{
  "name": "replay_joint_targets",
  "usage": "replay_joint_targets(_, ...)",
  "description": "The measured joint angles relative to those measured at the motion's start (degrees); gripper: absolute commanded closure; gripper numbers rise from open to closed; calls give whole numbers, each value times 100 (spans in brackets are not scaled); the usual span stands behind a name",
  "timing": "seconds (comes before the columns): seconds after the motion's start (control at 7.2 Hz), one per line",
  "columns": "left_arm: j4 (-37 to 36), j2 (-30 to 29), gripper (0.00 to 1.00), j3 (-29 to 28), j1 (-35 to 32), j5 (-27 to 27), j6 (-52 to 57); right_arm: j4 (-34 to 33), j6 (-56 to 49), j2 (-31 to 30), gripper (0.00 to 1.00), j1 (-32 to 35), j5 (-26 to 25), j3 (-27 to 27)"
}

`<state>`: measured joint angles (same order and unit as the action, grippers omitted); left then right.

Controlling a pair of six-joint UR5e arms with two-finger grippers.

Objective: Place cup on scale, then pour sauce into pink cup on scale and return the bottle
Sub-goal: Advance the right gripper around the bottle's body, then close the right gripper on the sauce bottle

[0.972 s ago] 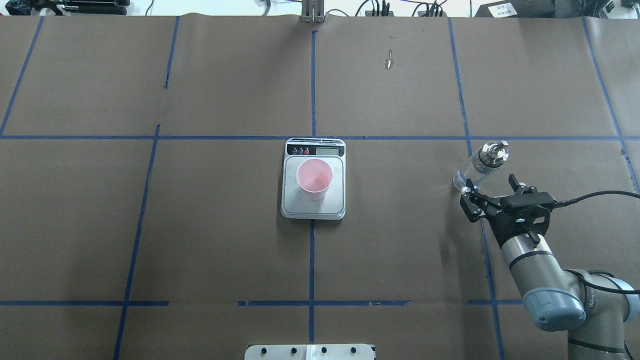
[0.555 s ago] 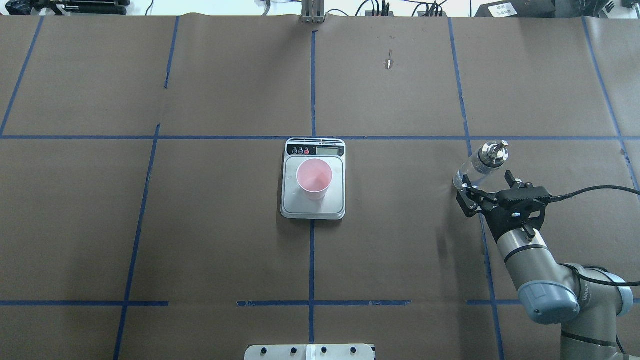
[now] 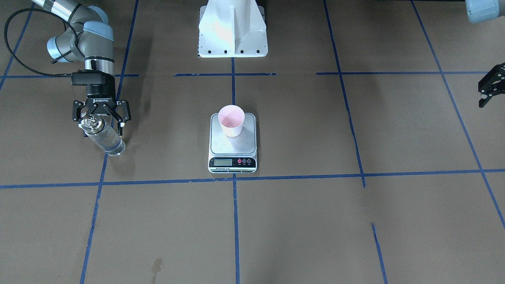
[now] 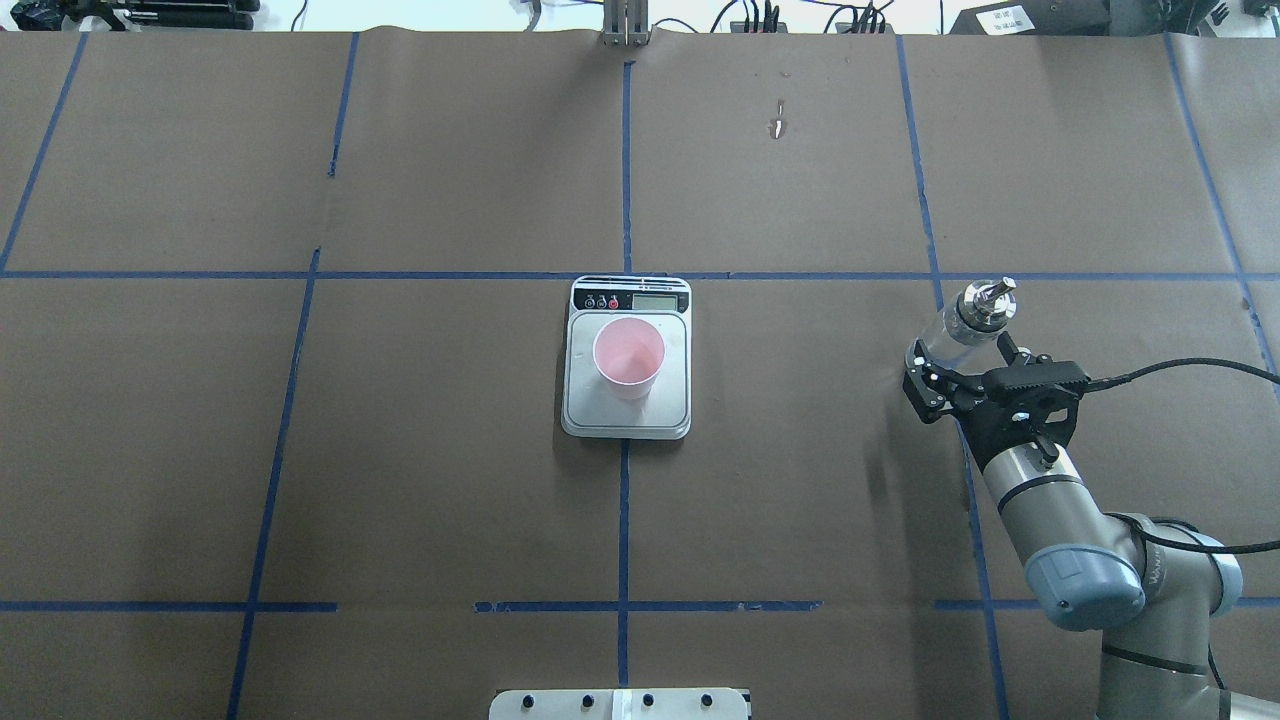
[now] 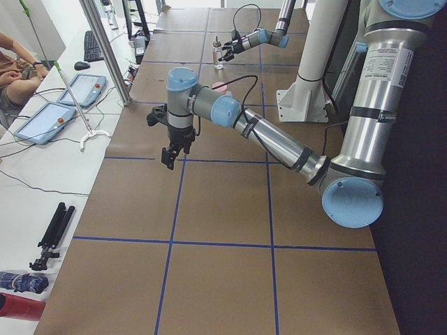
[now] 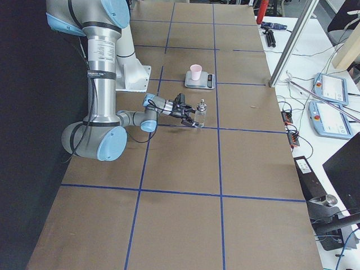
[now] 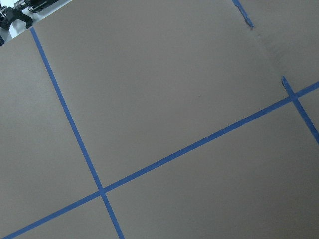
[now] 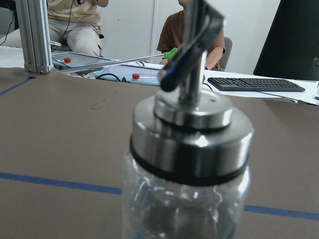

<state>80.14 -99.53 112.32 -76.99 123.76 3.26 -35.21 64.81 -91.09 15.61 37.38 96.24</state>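
Closer now — right gripper (image 4: 957, 347) apparently straddles the bottle (image 4: 977, 306), unclamped.

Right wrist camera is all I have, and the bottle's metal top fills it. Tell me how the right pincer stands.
Observer: The right pincer is open, with one finger on each side of the bottle, not closed on it.
Operator: Give me the cup's position.
Observer: The cup stands upright on the scale, inside the edges of its steel platform.
Operator: Report the left arm.
Observer: The left pincer hangs in the air, well apart from the scale and the bottle.
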Motion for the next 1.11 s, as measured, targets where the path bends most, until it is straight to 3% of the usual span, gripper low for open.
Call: replay_joint_targets(1.11, -7, -5, 0, 16, 0, 16, -12, 6, -64, 108, 0, 139, 57, -162)
